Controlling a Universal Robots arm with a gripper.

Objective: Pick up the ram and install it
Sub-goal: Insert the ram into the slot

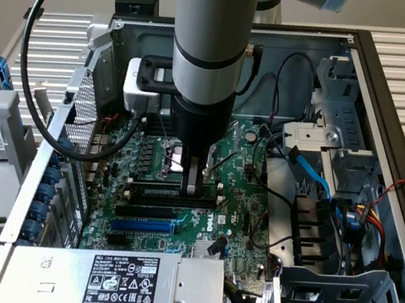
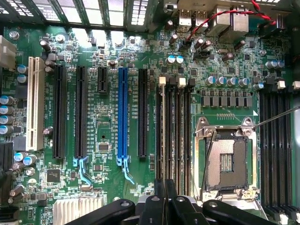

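Observation:
My gripper [image 1: 192, 187] reaches straight down into the open computer case, its fingertips at the bank of black memory slots [image 1: 171, 202] just below the processor socket [image 1: 175, 155]. In the wrist view the fingers [image 2: 157, 199] are pressed close together over the outermost memory slot. A thin strip seen edge-on, the ram [image 2: 162, 131], runs along that slot from between the fingertips. In the exterior view the ram [image 1: 161, 189] is a dark line level with the slot. The gripper [image 2: 164, 190] is shut on its top edge.
The green motherboard [image 1: 240, 204] carries a blue expansion slot [image 2: 123, 112], black expansion slots [image 2: 59, 112] and a second memory bank [image 2: 276, 150]. A power supply [image 1: 118, 285] lies at the near edge. Drive cages and cables [image 1: 332, 212] crowd the exterior view's right. A black cable [image 1: 33, 92] loops off the arm.

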